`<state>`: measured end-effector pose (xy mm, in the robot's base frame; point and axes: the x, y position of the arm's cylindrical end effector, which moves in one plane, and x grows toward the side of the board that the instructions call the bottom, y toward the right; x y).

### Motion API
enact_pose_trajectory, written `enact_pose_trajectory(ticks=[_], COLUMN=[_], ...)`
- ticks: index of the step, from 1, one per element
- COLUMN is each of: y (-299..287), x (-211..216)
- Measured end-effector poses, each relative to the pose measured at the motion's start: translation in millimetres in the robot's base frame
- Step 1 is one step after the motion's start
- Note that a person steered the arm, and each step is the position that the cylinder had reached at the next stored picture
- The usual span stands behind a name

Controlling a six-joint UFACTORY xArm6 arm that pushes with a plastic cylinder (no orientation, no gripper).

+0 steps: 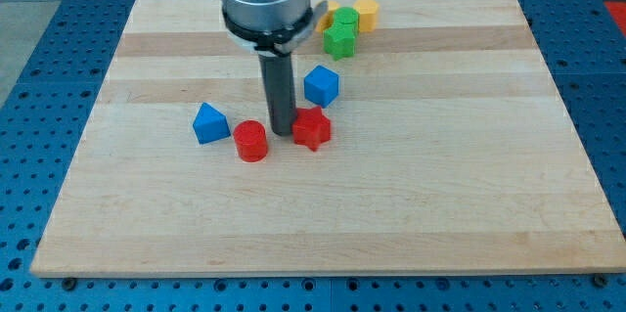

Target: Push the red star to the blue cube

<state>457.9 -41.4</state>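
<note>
The red star [312,129] lies near the middle of the wooden board [323,204]. The blue cube [321,85] sits just above it toward the view's top, a small gap apart. My tip [282,133] is at the star's left side, touching or almost touching it. The rod rises from there to the arm's grey head at the view's top.
A red cylinder [250,141] lies left of my tip, and a blue triangular block [209,122] further left. At the top edge are a green star-like block [340,40], a smaller green block [344,21] and yellow blocks [364,14], partly hidden by the arm.
</note>
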Motion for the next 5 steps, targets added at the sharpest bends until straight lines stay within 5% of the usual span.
enact_pose_trajectory(ticks=[3,5], y=[30,59], x=[65,26])
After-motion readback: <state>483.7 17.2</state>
